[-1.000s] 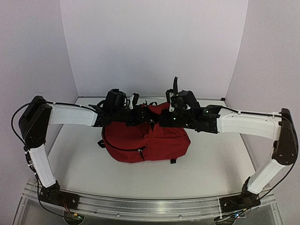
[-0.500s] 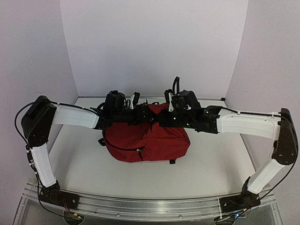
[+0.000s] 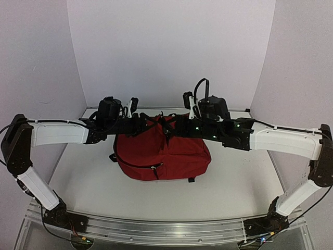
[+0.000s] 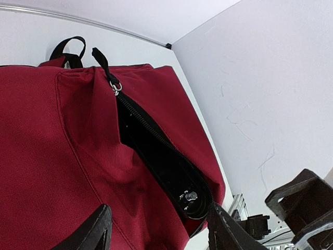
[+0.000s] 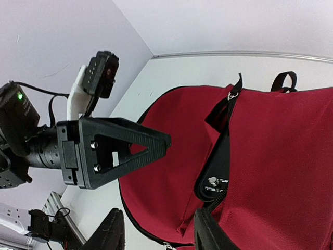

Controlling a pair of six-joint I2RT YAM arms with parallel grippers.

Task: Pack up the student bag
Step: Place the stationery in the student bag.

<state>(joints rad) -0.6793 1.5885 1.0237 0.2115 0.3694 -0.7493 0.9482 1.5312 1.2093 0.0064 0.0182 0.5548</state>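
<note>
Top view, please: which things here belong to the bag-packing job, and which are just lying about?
Part of the job: the dark red soft fabric backpack, its zip gaping; the left gripper and the right gripper, both open above it.
Just there: the white table; the pale walls.

Contents of the student bag (image 4: 47,156) are mostly hidden.

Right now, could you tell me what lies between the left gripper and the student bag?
Nothing; the left wrist view shows the open left gripper facing the unzipped opening of the student bag directly.
</note>
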